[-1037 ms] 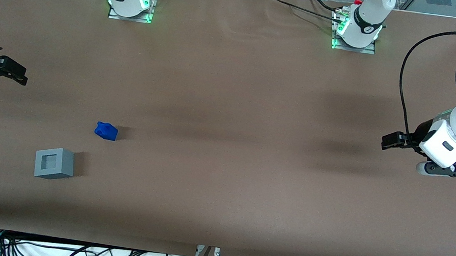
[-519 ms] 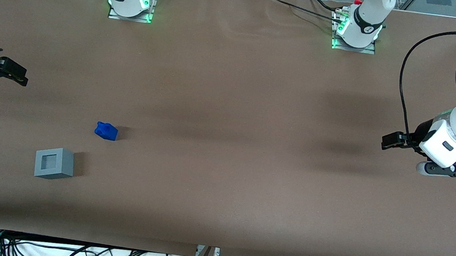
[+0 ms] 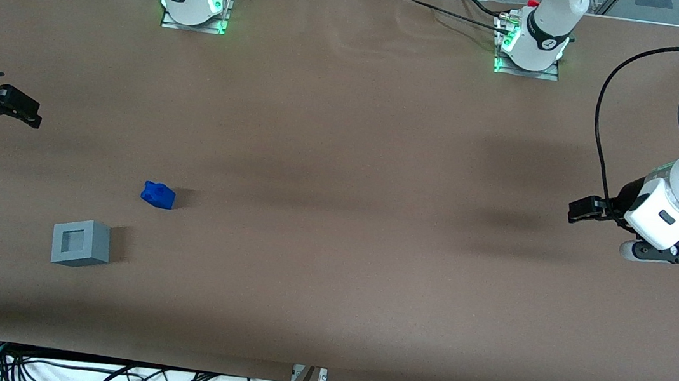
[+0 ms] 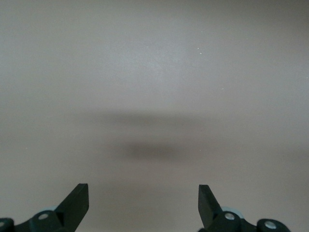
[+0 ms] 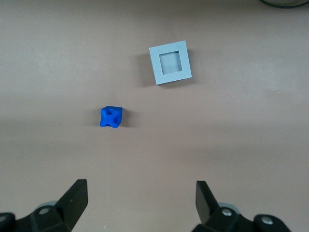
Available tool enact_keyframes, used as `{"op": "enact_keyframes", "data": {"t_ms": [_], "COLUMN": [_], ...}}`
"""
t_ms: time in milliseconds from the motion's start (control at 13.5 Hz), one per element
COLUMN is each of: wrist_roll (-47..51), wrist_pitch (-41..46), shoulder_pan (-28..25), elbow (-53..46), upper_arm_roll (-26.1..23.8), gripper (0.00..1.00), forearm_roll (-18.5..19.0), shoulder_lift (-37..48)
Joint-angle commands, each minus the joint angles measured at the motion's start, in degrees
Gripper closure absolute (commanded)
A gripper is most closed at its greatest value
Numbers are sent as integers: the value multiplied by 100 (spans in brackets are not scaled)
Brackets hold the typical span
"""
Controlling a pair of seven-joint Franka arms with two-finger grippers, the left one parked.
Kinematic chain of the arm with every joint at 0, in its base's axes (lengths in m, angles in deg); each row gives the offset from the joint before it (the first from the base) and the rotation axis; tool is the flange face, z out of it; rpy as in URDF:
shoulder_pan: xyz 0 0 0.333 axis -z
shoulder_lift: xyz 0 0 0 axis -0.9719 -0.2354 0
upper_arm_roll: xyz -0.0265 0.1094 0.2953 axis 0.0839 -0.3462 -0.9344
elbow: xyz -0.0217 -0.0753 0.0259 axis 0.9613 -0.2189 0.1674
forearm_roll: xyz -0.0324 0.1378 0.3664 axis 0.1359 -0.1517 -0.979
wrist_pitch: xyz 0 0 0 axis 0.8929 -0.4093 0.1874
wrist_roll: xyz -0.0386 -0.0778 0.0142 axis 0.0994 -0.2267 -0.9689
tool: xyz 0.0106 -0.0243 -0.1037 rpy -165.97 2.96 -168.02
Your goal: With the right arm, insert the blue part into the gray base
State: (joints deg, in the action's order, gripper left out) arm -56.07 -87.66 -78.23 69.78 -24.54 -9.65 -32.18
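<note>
The blue part (image 3: 158, 195) sits loose on the brown table (image 3: 336, 216), near the gray base (image 3: 81, 243) but apart from it; it looks light, rigid and knobbly, best pinched across its flatter flanks. The gripper (image 5: 140, 205) hangs high above both, toward the working arm's end, fingers spread wide and empty.

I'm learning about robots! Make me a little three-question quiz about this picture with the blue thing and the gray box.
1. True or false: the blue part already sits inside the gray base.
2. Which lies nearer the front camera: the blue part or the gray base?
3. The gripper is: A) open, holding nothing; B) shut on the blue part.

Key: 1 false, they lie apart on the table. 2 the gray base. 3 A, open above the table, away from both.
</note>
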Motion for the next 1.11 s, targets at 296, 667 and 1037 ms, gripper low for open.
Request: {"op": "enact_keyframes", "data": {"t_ms": [296,667,1037], "wrist_roll": [-57,-39,485], "wrist_pitch": [-25,-95,-875], "shoulder_pan": [-9,-18,-430], "elbow": [-154,-84,-31], "upper_arm_roll": [-58,-67,-67], "gripper": [1,1,1], "forearm_roll": [35,0,-26], "shoulder_lift": [-170,-522,-1047]}}
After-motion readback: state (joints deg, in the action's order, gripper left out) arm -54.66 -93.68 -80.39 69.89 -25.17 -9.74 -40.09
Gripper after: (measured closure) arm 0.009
